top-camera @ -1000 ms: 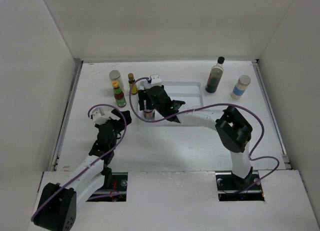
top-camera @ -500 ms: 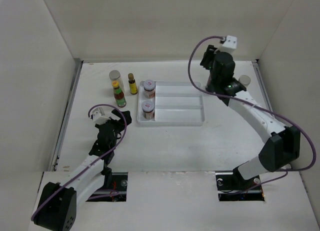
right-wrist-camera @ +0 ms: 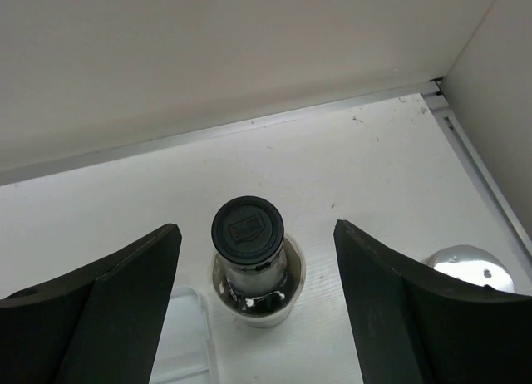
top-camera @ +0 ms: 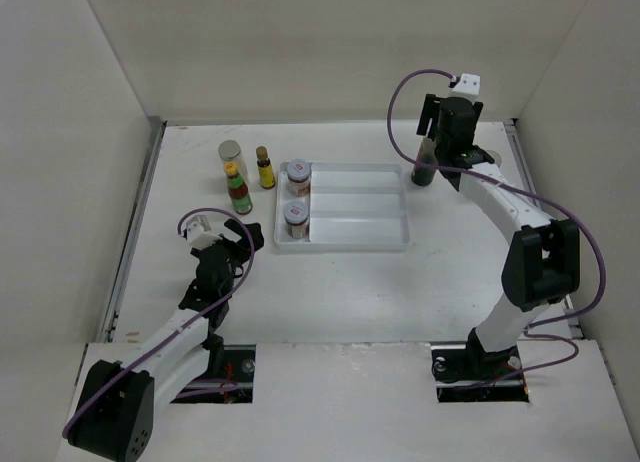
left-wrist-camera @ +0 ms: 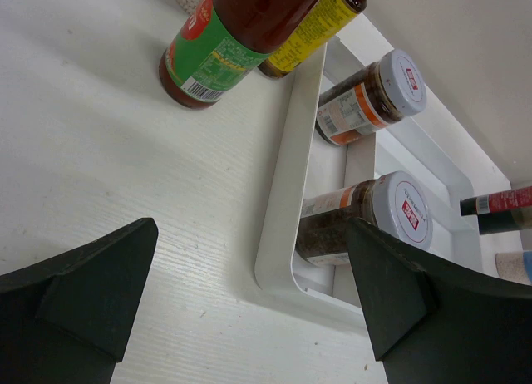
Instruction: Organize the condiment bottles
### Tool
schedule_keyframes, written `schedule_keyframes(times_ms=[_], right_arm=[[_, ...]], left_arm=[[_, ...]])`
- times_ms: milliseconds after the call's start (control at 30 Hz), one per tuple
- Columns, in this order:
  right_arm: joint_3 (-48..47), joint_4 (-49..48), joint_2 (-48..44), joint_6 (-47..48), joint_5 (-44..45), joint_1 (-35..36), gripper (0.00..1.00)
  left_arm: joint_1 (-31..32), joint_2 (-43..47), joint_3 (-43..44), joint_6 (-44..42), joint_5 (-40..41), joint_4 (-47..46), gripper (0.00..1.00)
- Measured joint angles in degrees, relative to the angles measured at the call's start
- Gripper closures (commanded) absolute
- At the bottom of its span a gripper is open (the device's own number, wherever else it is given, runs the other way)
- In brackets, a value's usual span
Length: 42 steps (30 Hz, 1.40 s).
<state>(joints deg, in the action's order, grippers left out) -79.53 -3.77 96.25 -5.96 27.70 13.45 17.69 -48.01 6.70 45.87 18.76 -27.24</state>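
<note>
My right gripper (top-camera: 438, 142) (right-wrist-camera: 258, 230) hangs open at the back right, a finger on either side of the tall dark bottle's (top-camera: 423, 169) black cap (right-wrist-camera: 247, 226) without touching it. The white-capped bottle (right-wrist-camera: 465, 266) stands just to the right of it. Two silver-lidded jars (top-camera: 298, 174) (top-camera: 295, 216) stand in the left compartment of the white tray (top-camera: 360, 244). Left of the tray stand the silver-lidded jar (top-camera: 231, 154), the green-label bottle (top-camera: 238, 192) and the small brown yellow-capped bottle (top-camera: 265, 168). My left gripper (top-camera: 240, 237) (left-wrist-camera: 249, 234) rests open near the tray's front left corner (left-wrist-camera: 287, 268), holding nothing.
White walls close in the table at the back and on both sides. A metal rail (top-camera: 540, 212) runs along the right edge, close to my right arm. The tray's middle and right compartments hold nothing.
My right arm has left the tray's left compartment, where the near silver-lidded jar now stands free. It swung to the back right and came down over the dark bottle. The left arm has not moved.
</note>
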Motion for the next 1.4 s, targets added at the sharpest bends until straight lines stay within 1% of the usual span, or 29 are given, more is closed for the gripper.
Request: schedule_keyframes(times_ms=[100, 167, 300, 333, 400, 500, 700, 867, 967, 1033, 1167, 1300, 1400], right_arm=[[-1.0, -0.2, 2.3, 0.0, -1.7, -0.9, 0.31], [-1.4, -0.7, 3.6, 0.1, -2.4, -1.5, 0.4], [-1.9, -1.4, 5.6, 0.1, -3.3, -2.0, 0.65], [-2.0, -1.9, 5.9, 0.1, -3.3, -2.1, 0.68], [-2.1, -1.9, 5.9, 0.2, -3.3, -2.1, 0.71], [-2.0, -2.3, 5.8, 0.2, -2.7, -2.1, 0.73], [-1.9, -1.7, 2.8, 1.3, -1.3, -1.2, 0.72], [-2.3, -2.4, -1.7, 3.1, 0.0, 4.2, 0.72], [-3.8, -3.5, -1.8, 3.1, -0.1, 9.0, 0.72], [-5.9, -3.6, -0.5, 2.7, -0.4, 12.3, 0.72], [-11.9, -4.2, 5.1, 2.3, -1.4, 17.9, 0.72], [-17.7, -4.1, 11.8, 2.1, -2.3, 21.4, 0.71], [-19.7, -3.8, 15.5, 1.9, -2.8, 22.8, 0.71]], left_arm=[[0.0, -0.1, 0.0, 0.0, 0.0, 0.0, 0.0], [0.0, 0.0, 0.0, 0.0, 0.0, 0.0, 0.0], [0.1, -0.1, 0.0, 0.0, 0.0, 0.0, 0.0], [0.1, -0.1, 0.0, 0.0, 0.0, 0.0, 0.0], [0.1, -0.1, 0.0, 0.0, 0.0, 0.0, 0.0], [0.1, -0.1, 0.0, 0.0, 0.0, 0.0, 0.0], [0.1, -0.2, 0.0, 0.0, -0.1, 0.0, 0.0], [0.1, -0.3, 0.0, 0.0, -0.2, 0.0, 0.0], [0.1, -0.3, 0.0, 0.0, -0.2, 0.0, 0.0], [0.0, -0.4, 0.0, 0.0, -0.2, -0.1, 0.0], [0.0, -0.5, 0.0, 0.0, -0.4, 0.0, 0.0], [0.0, -0.3, 0.0, 0.0, -0.5, 0.0, 0.0], [0.0, 0.2, 0.0, 0.0, -0.6, 0.0, 0.0]])
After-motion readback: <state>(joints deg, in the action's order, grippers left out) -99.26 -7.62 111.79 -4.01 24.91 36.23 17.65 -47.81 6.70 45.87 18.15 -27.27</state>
